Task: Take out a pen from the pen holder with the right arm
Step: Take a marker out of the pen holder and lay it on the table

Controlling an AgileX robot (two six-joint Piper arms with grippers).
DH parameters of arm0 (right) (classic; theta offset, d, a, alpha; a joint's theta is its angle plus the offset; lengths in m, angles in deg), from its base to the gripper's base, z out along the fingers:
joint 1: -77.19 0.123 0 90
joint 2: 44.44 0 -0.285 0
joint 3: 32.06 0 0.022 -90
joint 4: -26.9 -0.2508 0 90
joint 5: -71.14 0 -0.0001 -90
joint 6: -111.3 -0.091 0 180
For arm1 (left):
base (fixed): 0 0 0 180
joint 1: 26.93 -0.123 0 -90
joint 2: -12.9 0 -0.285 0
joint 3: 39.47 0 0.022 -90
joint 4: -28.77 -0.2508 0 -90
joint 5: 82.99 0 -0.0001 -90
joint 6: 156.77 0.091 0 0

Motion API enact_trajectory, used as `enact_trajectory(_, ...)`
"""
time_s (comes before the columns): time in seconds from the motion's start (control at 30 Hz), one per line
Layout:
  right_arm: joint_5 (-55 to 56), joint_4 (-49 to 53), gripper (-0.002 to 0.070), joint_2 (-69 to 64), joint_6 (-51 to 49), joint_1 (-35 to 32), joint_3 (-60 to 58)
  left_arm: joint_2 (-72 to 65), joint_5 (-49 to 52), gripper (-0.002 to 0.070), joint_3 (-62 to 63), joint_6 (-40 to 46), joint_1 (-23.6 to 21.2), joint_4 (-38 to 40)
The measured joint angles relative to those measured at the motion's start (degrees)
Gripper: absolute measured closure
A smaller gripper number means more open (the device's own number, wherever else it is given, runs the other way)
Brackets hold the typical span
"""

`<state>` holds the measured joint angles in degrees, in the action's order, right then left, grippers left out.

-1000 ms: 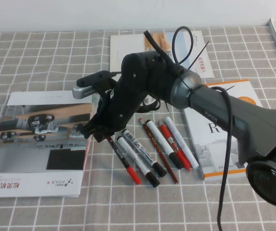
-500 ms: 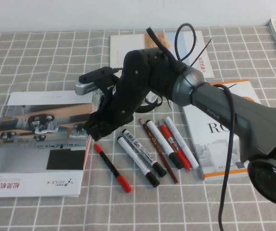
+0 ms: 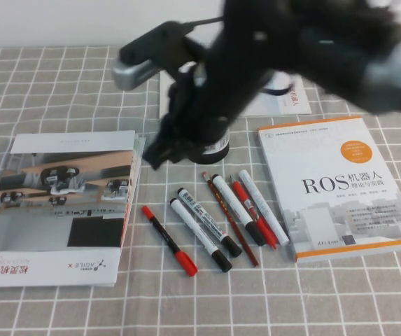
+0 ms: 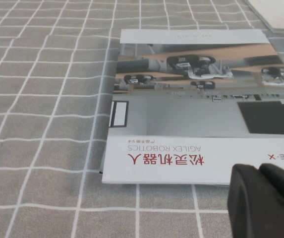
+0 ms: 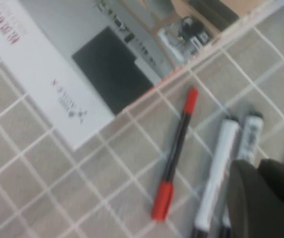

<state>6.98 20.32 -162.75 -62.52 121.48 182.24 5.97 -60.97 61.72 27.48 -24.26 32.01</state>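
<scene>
The fingers of the right gripper point(image 5: 259, 172) are pressed together and hold nothing. They hang raised above the desk point(image 3: 46, 77), and the right arm reaches up and away from them towards the far right. On the cloth below them, well apart from the pads, lies the red pen point(image 5: 174, 159), flat, with its red cap end pointing towards the robot. Just beyond it on the side away from the brochure point(image 3: 60, 210) lie the white markers point(image 3: 201, 234) and more pens in a loose row. Close behind the fingers stands the dark round pen holder point(image 3: 216, 149), mostly hidden by the arm. Farther off on that side is the ROS book point(image 3: 343, 189). By my reading the pen is already out of the holder and set down, so what is left is to carry the arm clear without brushing the holder or the row of pens. The left gripper point(image 4: 258, 171) hovers short of the near edge of the brochure, its fingers together and empty, seemingly parked. Only the right wrist view shows the fingers bare with the red pen lying free, only the high view shows the holder and the book, and only the left wrist view shows the left gripper.
</scene>
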Motion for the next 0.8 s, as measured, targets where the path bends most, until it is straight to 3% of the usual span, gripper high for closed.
enact_trajectory(0.33, 9.2, 4.7, 0.0688, 30.7, -4.2, 0.2, -33.2, 0.0, 0.0, 0.0680, 0.0, 0.0, 0.0, 0.0)
enact_trajectory(0.63, 12.1, 6.0, 0.0688, 59.8, -7.0, 0.2, -52.7, 0.0, 0.0, 0.0680, 0.0, 0.0, 0.0, 0.0)
enact_trajectory(0.8, 13.4, 8.6, 0.0688, 71.6, -16.1, 0.2, -62.6, 0.0, 0.0, 0.0680, 0.0, 0.0, 0.0, 0.0)
